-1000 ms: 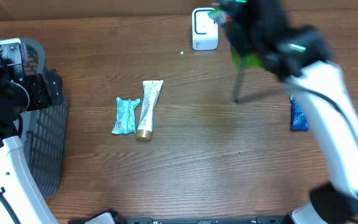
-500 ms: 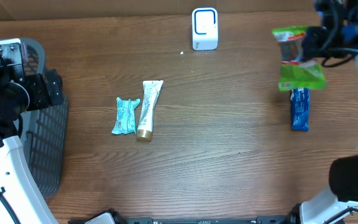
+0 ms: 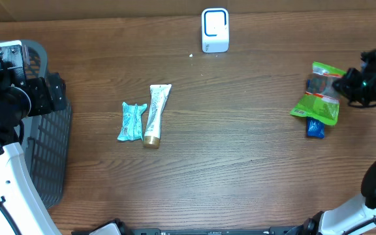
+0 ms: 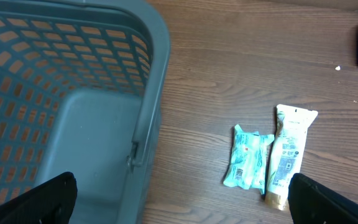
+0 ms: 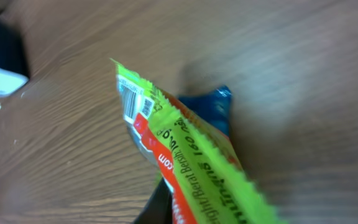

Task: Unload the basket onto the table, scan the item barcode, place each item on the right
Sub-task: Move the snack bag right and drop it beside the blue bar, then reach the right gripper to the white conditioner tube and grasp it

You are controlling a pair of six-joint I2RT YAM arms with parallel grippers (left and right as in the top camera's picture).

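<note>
Apparently the right gripper (image 3: 350,85) is clamped on one end of the green packet (image 3: 318,91) near the tabletop's right edge, with the packet's lower end overlapping the blue packet (image 3: 314,128). That hold leaves the barcode (image 5: 130,99) uncovered at the free corner, well apart from the white scanner (image 3: 215,30) at the back edge. The left gripper (image 4: 188,199) hangs spread wide above the basket (image 4: 148,93) at the left edge, probably waiting.
</note>
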